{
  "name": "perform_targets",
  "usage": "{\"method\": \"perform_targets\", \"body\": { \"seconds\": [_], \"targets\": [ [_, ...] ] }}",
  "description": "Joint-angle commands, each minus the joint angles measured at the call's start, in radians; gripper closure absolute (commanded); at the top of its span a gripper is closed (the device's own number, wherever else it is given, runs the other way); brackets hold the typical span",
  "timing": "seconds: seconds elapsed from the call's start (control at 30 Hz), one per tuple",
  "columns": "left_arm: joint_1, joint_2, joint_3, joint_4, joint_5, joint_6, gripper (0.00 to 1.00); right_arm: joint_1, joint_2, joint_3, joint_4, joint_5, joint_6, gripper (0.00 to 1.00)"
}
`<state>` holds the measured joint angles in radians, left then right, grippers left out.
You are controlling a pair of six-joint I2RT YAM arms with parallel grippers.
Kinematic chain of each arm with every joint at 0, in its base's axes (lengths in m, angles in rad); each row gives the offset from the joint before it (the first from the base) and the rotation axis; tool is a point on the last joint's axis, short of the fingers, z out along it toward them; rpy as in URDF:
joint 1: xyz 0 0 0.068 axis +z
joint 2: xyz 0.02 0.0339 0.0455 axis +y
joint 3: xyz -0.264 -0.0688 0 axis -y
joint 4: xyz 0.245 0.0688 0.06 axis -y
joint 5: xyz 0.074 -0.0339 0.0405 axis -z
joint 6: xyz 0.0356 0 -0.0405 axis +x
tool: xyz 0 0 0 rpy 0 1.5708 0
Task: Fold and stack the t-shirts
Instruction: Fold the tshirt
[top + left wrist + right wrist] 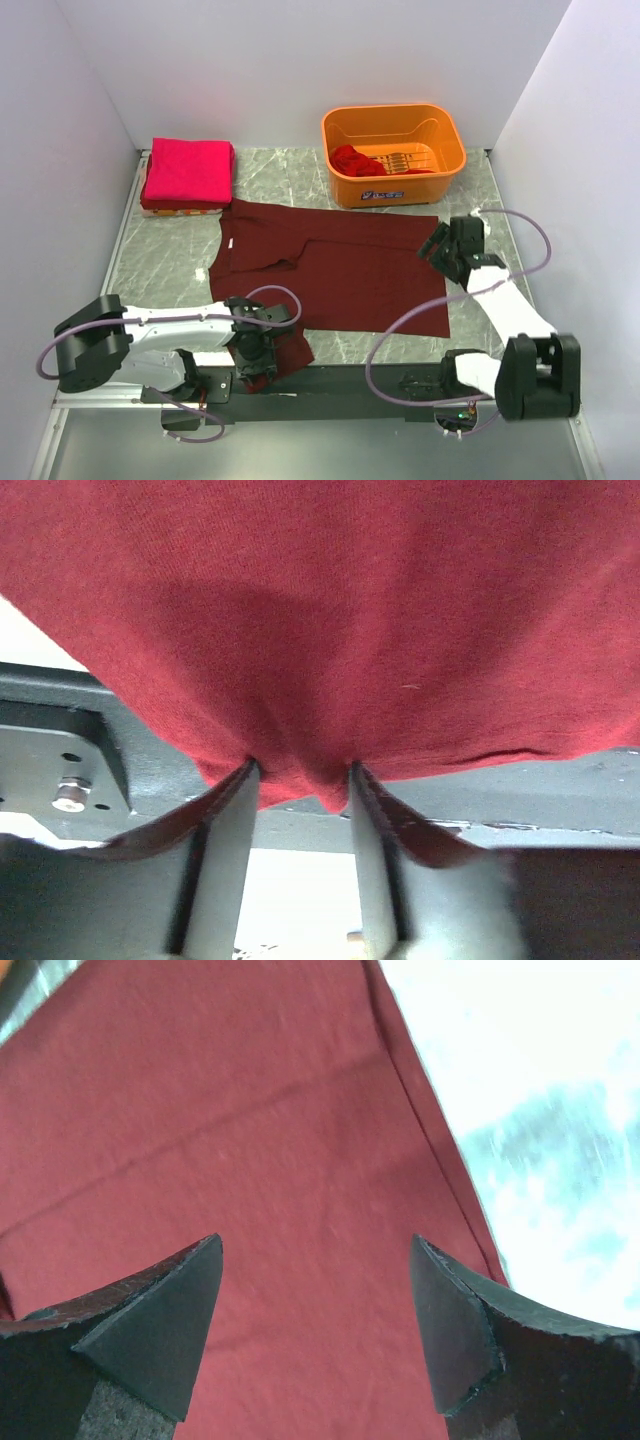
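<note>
While the maroon t-shirt is lying spread across the middle of the desk, its nearest flap, probably a sleeve, is drooping over the desk's near edge. The left claw is sitting right on that flap. Its fingers are standing partway apart with a fold of the cloth's edge bunching between them, and no view is making clear whether the pinch is firm.

The step looks like taking hold of this flap to fold it inward. Doing it well would be calling for a bite well past the cloth's edge, so nothing is slipping free on the lift.

Farther out, the right claw is hovering over the shirt's right edge, fingers spread wide and holding nothing. At the far left a pink-red t-shirt is resting folded. At the far right a red t-shirt is lying crumpled in an orange basket.

Only the left wrist view is showing the bunched fold, which the top view is hiding beneath the arm. The right wrist view alone is showing the stitched edge running just beside bare desk. Only the top view is showing the folded shirt and the basket.
</note>
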<state>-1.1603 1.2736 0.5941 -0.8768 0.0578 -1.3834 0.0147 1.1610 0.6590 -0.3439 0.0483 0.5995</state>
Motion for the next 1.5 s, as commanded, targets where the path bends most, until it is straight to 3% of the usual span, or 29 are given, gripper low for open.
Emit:
{"method": "perform_targets", "body": {
  "seconds": [0.0,0.3,0.47,0.67,1.03,1.13,1.2,1.33,1.47],
  "targets": [
    [-0.010,0.055,-0.016,0.030,-0.055,0.012,0.63,-0.007,-0.115,-0.047,-0.050,0.015,0.045,0.18],
    [-0.010,0.032,0.029,-0.037,-0.087,0.017,0.99,-0.007,-0.302,-0.088,-0.354,-0.021,0.151,0.18],
    [0.010,0.003,0.038,-0.040,-0.084,0.046,0.99,-0.010,-0.296,-0.105,-0.477,-0.016,0.189,0.19],
    [0.066,-0.045,0.064,-0.024,-0.079,0.109,0.99,-0.010,-0.313,-0.200,-0.417,-0.088,0.289,0.21],
    [0.183,-0.077,0.141,0.019,-0.058,0.293,0.99,-0.010,-0.265,-0.253,-0.382,-0.062,0.313,0.27],
    [0.215,-0.088,0.145,0.039,-0.027,0.329,0.99,-0.010,-0.253,-0.246,-0.363,-0.027,0.306,0.32],
    [0.247,-0.098,0.148,0.055,-0.003,0.343,0.99,-0.010,-0.247,-0.252,-0.337,-0.030,0.307,0.44],
    [0.286,-0.109,0.164,0.062,0.014,0.371,0.99,-0.010,-0.244,-0.234,-0.368,-0.019,0.278,0.76],
    [0.309,-0.105,0.182,0.061,0.033,0.397,0.99,-0.010,-0.259,-0.208,-0.409,-0.019,0.260,0.91]
  ]
}}
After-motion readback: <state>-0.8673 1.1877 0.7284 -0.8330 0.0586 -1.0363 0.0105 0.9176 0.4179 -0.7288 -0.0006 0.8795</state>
